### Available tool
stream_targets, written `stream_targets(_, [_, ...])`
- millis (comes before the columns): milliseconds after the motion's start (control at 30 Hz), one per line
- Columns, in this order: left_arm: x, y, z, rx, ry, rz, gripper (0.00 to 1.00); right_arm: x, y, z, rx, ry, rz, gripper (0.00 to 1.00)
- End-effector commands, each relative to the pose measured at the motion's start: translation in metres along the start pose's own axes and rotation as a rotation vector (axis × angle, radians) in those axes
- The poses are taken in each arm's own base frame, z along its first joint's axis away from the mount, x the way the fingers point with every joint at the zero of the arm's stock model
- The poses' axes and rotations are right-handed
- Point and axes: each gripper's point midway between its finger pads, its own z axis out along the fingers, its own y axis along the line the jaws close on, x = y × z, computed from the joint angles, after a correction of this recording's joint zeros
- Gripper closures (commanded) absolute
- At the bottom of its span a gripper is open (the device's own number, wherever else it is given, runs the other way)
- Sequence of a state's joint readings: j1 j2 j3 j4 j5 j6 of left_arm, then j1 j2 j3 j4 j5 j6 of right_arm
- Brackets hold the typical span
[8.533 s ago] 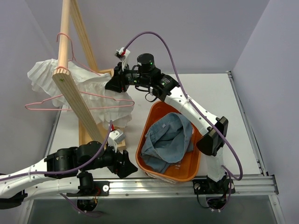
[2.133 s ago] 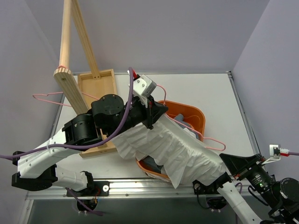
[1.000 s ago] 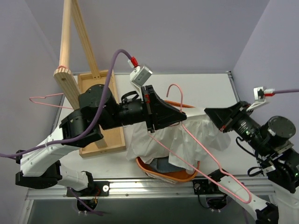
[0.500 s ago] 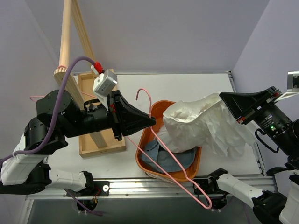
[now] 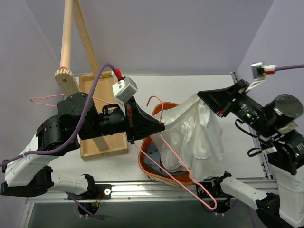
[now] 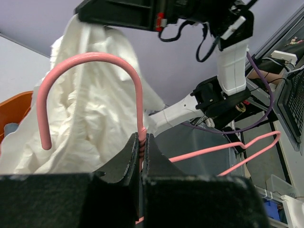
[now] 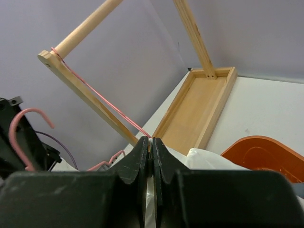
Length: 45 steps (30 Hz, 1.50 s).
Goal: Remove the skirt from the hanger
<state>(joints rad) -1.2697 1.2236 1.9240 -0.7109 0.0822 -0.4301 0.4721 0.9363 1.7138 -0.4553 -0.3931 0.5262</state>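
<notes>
My left gripper (image 5: 160,127) is shut on the twisted neck of a pink wire hanger (image 6: 90,58). The hanger's hook points up and its long wire runs down to the near table edge, crossing the front of the skirt. The white pleated skirt (image 5: 194,137) hangs from my right gripper (image 5: 200,95), which is shut on its top edge, held high to the right of the left gripper. The skirt drapes down over the orange basket (image 5: 142,159), and one corner stretches toward the left gripper. In the right wrist view, white cloth (image 7: 209,159) is pinched between the shut fingers.
A wooden rack (image 5: 65,42) with a tray base (image 5: 102,142) stands at the left, and another pink hanger (image 5: 42,100) hangs from it. Blue denim (image 5: 152,154) lies in the basket. Grey walls close in behind and to the right.
My right gripper has swung left and toward the middle with the skirt, which now hangs straight down over the basket. The left gripper has shifted right with the hanger.
</notes>
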Motion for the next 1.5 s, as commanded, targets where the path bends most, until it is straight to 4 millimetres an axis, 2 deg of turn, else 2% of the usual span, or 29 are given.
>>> stream_targets(0, [-0.02, -0.009, -0.018, 0.025, -0.074, 0.01, 0.98, -0.011, 0.008, 0.025, -0.094, -0.069, 0.015, 1.0])
stream_targets(33, [-0.019, -0.008, -0.019, 0.022, -0.075, 0.01, 0.98, 0.002, -0.003, 0.033, -0.073, -0.044, 0.031, 1.0])
stream_targets(133, [-0.022, -0.008, -0.027, 0.018, -0.089, 0.007, 0.98, 0.014, -0.015, 0.039, -0.056, -0.045, 0.052, 1.0])
stream_targets(167, [-0.022, -0.009, -0.029, 0.019, -0.09, 0.007, 0.98, 0.028, -0.027, 0.044, -0.028, -0.019, 0.064, 1.0])
stream_targets(233, [-0.021, -0.007, -0.03, 0.012, -0.087, 0.007, 0.98, 0.038, -0.042, 0.041, 0.031, -0.014, 0.063, 1.0])
stream_targets(267, [-0.02, -0.007, -0.03, 0.01, -0.086, 0.006, 0.98, 0.053, -0.055, 0.043, 0.067, 0.012, 0.072, 1.0])
stream_targets(367, [-0.02, -0.005, -0.03, 0.005, -0.09, 0.002, 0.98, 0.073, -0.072, 0.03, 0.132, 0.031, 0.081, 1.0])
stream_targets(400, [-0.019, -0.004, -0.029, 0.001, -0.088, 0.0, 0.98, 0.091, -0.081, 0.023, 0.156, 0.056, 0.093, 1.0])
stream_targets(467, [-0.021, -0.005, -0.029, 0.007, -0.101, -0.002, 0.98, 0.11, -0.092, 0.015, 0.183, 0.071, 0.124, 1.0])
stream_targets(500, [-0.019, -0.004, -0.026, 0.004, -0.097, -0.006, 0.98, 0.132, -0.101, 0.006, 0.195, 0.096, 0.142, 1.0])
stream_targets(533, [-0.019, -0.004, -0.025, 0.009, -0.1, -0.007, 0.98, 0.145, -0.104, 0.002, 0.194, 0.114, 0.159, 1.0])
stream_targets(600, [-0.015, -0.005, -0.019, 0.016, -0.083, -0.007, 0.98, 0.161, -0.107, -0.012, 0.191, 0.107, 0.201, 1.0])
stream_targets(633, [-0.013, -0.005, -0.018, 0.018, -0.076, -0.007, 0.98, 0.188, -0.122, -0.014, 0.226, 0.151, 0.23, 1.0])
stream_targets(700, [-0.009, -0.004, -0.011, 0.021, -0.061, -0.012, 0.98, 0.208, -0.131, -0.02, 0.25, 0.166, 0.287, 1.0])
stream_targets(733, [-0.009, -0.005, -0.01, 0.028, -0.057, -0.015, 0.98, 0.234, -0.146, -0.021, 0.289, 0.214, 0.322, 1.0])
stream_targets(833, [-0.007, -0.007, -0.005, 0.037, -0.051, -0.021, 0.98, 0.275, -0.157, -0.013, 0.294, 0.327, 0.409, 1.0])
stream_targets(900, [-0.008, -0.007, -0.004, 0.036, -0.052, -0.027, 0.98, 0.314, -0.176, -0.011, 0.367, 0.448, 0.472, 1.0])
stream_targets(1000, [-0.008, -0.007, -0.007, 0.036, -0.055, -0.036, 0.98, 0.343, -0.201, -0.016, 0.516, 0.561, 0.486, 1.0])
stream_targets(1067, [-0.009, -0.006, -0.01, 0.029, -0.062, -0.038, 0.98, 0.347, -0.208, -0.019, 0.564, 0.585, 0.473, 1.0])
stream_targets(1100, [-0.008, -0.005, -0.01, 0.025, -0.059, -0.038, 0.98, 0.351, -0.214, -0.028, 0.621, 0.607, 0.465, 1.0])
stream_targets(1133, [-0.009, -0.004, -0.01, 0.022, -0.06, -0.037, 0.98, 0.345, -0.229, -0.034, 0.711, 0.575, 0.426, 1.0])
stream_targets(1267, [-0.008, -0.004, -0.009, 0.018, -0.06, -0.034, 0.98, 0.319, -0.251, -0.053, 0.909, 0.523, 0.33, 0.88])
stream_targets(1300, [-0.008, -0.003, -0.008, 0.018, -0.059, -0.033, 0.98, 0.314, -0.252, -0.054, 0.921, 0.524, 0.31, 0.87])
stream_targets(1333, [-0.007, -0.003, -0.006, 0.02, -0.058, -0.033, 0.98, 0.299, -0.247, -0.047, 0.901, 0.499, 0.297, 0.8])
stream_targets(1400, [-0.005, -0.004, -0.003, 0.03, -0.046, -0.036, 0.98, 0.288, -0.242, -0.039, 0.877, 0.508, 0.27, 0.68])
stream_targets(1433, [-0.004, -0.004, -0.002, 0.031, -0.044, -0.037, 0.98, 0.268, -0.233, -0.029, 0.847, 0.474, 0.257, 0.56])
stream_targets(1467, [-0.004, -0.005, -0.002, 0.036, -0.043, -0.037, 0.98, 0.261, -0.227, -0.025, 0.822, 0.48, 0.25, 0.53])
